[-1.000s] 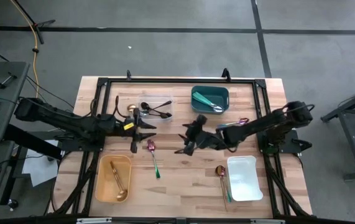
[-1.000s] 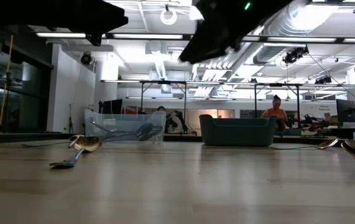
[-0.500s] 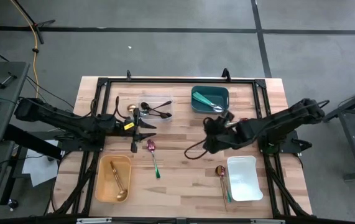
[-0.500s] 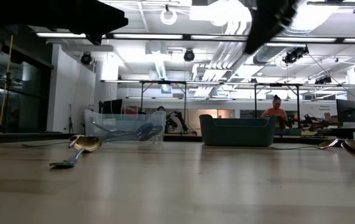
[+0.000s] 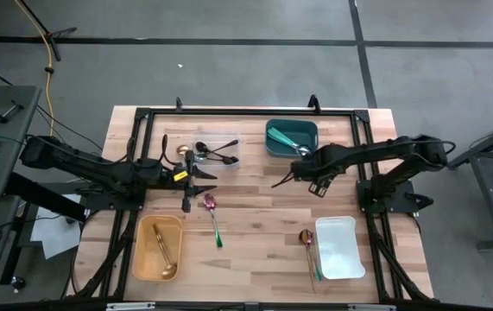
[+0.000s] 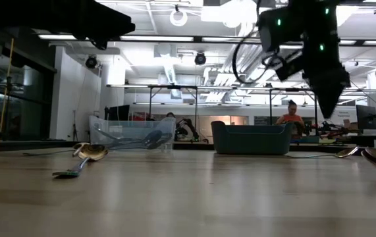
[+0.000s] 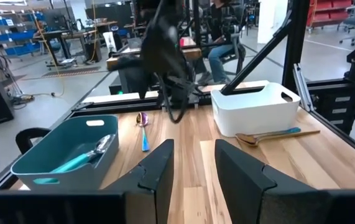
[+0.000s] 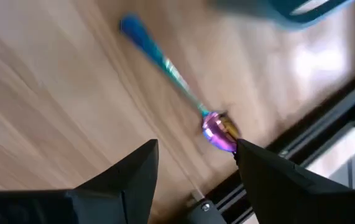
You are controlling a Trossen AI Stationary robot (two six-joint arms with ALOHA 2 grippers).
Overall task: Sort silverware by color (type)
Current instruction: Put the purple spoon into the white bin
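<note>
Only under the right wrist camera, spread right gripper (image 8: pixel 193 168) above iridescent spoon (image 8: pixel 217 132).

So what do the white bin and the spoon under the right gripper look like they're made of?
White bin: probably plastic, with an even matte surface, moulded rim and handle slot. Spoon: likely coated metal, given its glossy iridescent pink-gold bowl and blue-teal handle, though blur leaves that uncertain.
</note>
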